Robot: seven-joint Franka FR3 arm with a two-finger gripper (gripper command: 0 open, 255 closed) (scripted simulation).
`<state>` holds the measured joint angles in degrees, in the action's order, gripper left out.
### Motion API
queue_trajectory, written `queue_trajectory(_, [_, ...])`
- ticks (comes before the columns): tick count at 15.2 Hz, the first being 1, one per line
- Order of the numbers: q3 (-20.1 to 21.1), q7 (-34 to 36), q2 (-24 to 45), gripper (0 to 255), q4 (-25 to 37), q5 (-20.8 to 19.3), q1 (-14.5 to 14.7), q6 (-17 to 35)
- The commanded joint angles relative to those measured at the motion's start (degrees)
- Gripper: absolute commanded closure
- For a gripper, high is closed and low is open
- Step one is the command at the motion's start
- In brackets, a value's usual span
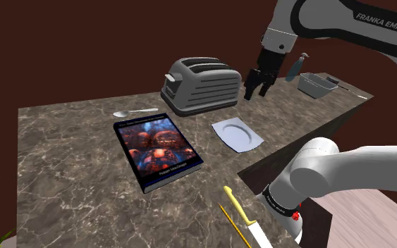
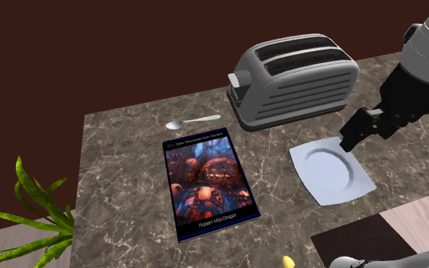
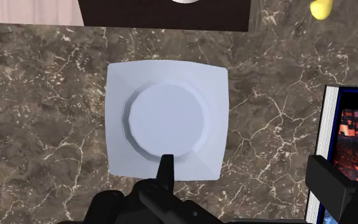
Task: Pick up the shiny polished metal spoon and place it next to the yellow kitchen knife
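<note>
My all-black two-finger gripper (image 1: 256,87) hangs released, fingers apart and holding nothing, above the white square plate (image 3: 165,118). The small shiny metal spoon (image 1: 135,112) lies flat on the marbled brown counter (image 1: 63,155), between the dark-covered book (image 1: 158,144) and the grey toaster (image 1: 200,84), well apart from the yellow-handled kitchen knife (image 1: 236,206). I judge the spoon light, stiff and slick. Lying so low, it wants a pinch across the thin handle's middle.

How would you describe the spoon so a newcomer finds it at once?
Start at the grey toaster on the marbled counter. Just off its lever end, before the book, lies the spoon: slim and silvery, unlike its bulky neighbours.
</note>
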<state>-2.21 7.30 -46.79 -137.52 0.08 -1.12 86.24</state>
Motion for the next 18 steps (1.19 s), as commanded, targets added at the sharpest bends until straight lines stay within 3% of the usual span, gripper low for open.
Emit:
queue_trajectory(1, [0.00, 0.00, 0.00, 0, 0.00, 0.00, 0.00, 0.00])
queue_trajectory(10, [7.35, 8.22, 12.99, 0, 0.67, 3.63, 2.20, 15.32])
queue_trajectory(18, [13.27, 15.87, 27.92, 0, 6.76, 3.02, 2.99, 26.62])
